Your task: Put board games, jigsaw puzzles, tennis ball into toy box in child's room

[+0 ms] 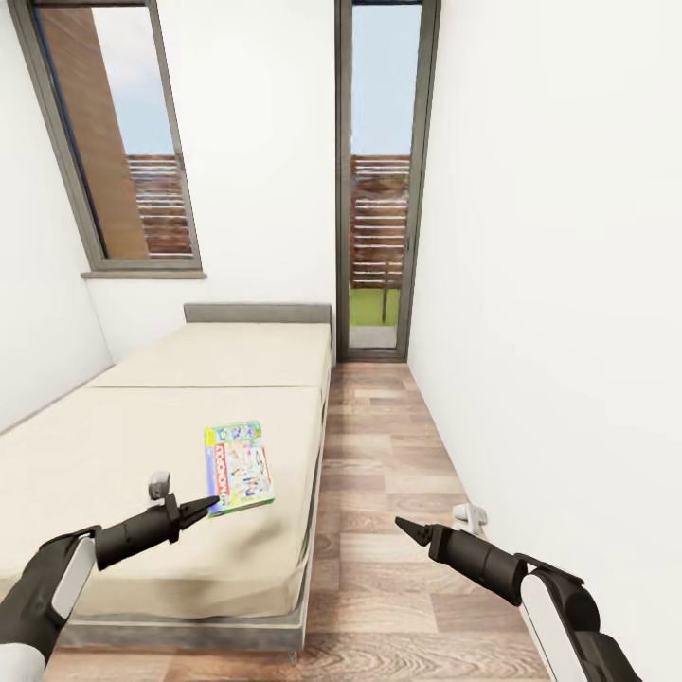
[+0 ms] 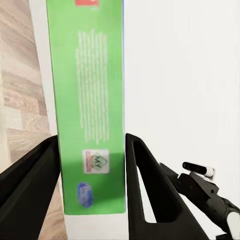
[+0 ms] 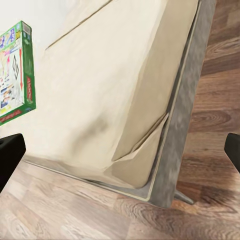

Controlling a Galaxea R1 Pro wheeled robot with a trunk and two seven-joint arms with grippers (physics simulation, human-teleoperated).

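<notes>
- The step in hand looks like fetching a game from the bed (image 1: 142, 417): the left gripper (image 1: 210, 504) has its tip at the near edge of a board game (image 1: 238, 466), a green-edged multicoloured box that appears to be raised off the mattress.
- In the left wrist view the two dark fingers (image 2: 142, 185) stand on either side of the box's green edge (image 2: 92, 110), so I judge the left jaws clenched on the board game.
- The right gripper (image 1: 407, 527) hangs over the plank floor (image 1: 379, 455) beside the bed, well apart from the box. In the right wrist view its fingertips (image 3: 10, 155) sit far apart at the picture's edges with nothing between them: released.
- The next move, as I judge it, calls for lifting the box clear of the bed, keeping it pinched flat enough not to swing out, then turning the base away towards the toy box.
- The thin edge hold looks risky; a tilt could let the box slip.
- Hard to tell: whether the box touches the mattress at its far end, since the head view gives only a shadow under it.
- The print on the lid is too small to read for certain.
- The bed's near left corner is cut off by the left arm.
</notes>
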